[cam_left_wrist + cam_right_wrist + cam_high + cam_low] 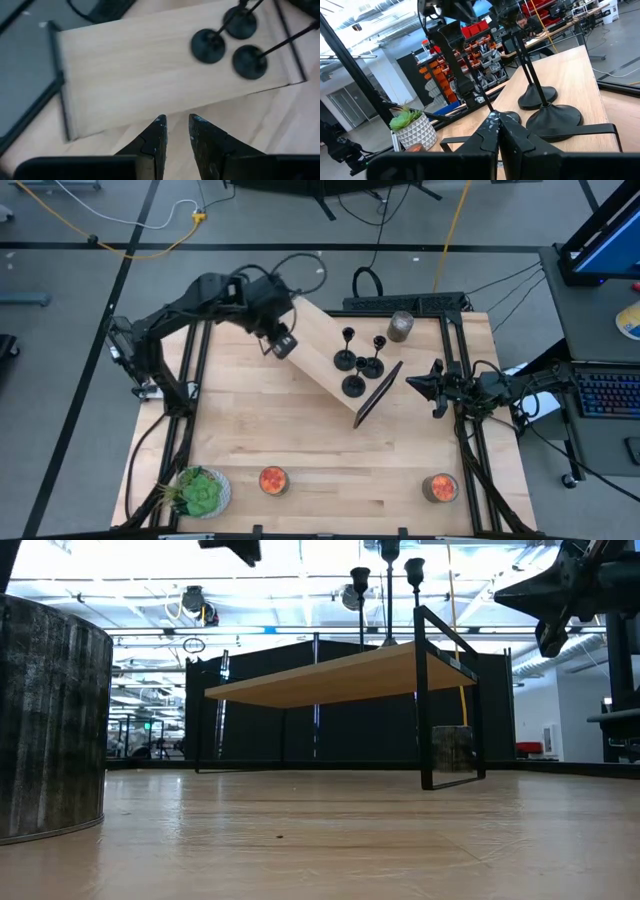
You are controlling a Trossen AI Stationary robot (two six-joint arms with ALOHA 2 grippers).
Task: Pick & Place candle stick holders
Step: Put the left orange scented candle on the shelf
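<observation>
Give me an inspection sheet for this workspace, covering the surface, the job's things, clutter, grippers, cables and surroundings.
Surface: light wood table with a small raised wooden shelf on a black frame.
Job's things: three black candle stick holders stand upright, clustered at one end of the shelf.
Clutter: potted succulent, two orange-topped jars along the near edge; grey jar at the far edge.
Grippers: left gripper hovers over the shelf's bare end, slightly open, empty; right gripper shut, empty, beside the shelf's other end.
Cables: black cables loop behind the table; a yellow cable crosses the floor.
Surroundings: keyboard on a side desk.
</observation>
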